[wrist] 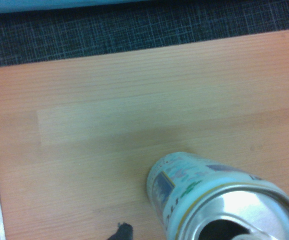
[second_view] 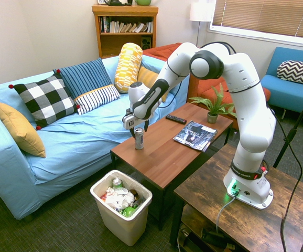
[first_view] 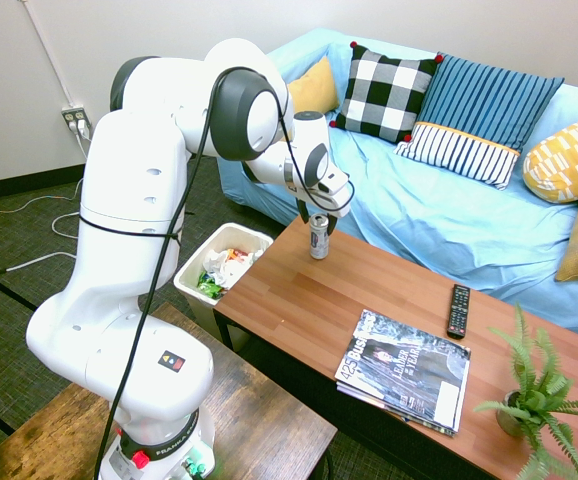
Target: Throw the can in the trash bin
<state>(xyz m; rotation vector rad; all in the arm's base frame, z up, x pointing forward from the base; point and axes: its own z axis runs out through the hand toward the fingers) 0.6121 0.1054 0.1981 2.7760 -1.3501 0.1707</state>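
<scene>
Can [second_view: 139,140]: upright on the coffee table [second_view: 159,160], near the end by the sofa [second_view: 65,149]. Gripper [second_view: 139,132] is over it, pointing down, fingers spread, about level with the can's top but not yet around it; no squeeze visible, so nothing gripped. Can't tell if either finger touches the metal.

Handling (est.): wrist view shows the drink hole open, so can is prob. empty or nearly so, i.e. v. light, easily tipped or slid by a 1-sided nudge. Wall thin, stiff end to end but soft to side pressure; will dent if over-squeezed. Painted metal, smooth, may slip if grip is too weak or too high. Leftover liquid poss.; keep upright till over the bin.

Grip pt.: across the body, approx. mid-height or just above, both fingers closing evenly; avoid the tapered neck + rim.

Dest.: trash bin [second_view: 121,218] on the floor, just beside the table end, top open, paper + green scraps [second_view: 129,211] inside. Step now: bring fingers down around can, close on it, then lift clear of table edge before moving across.
</scene>
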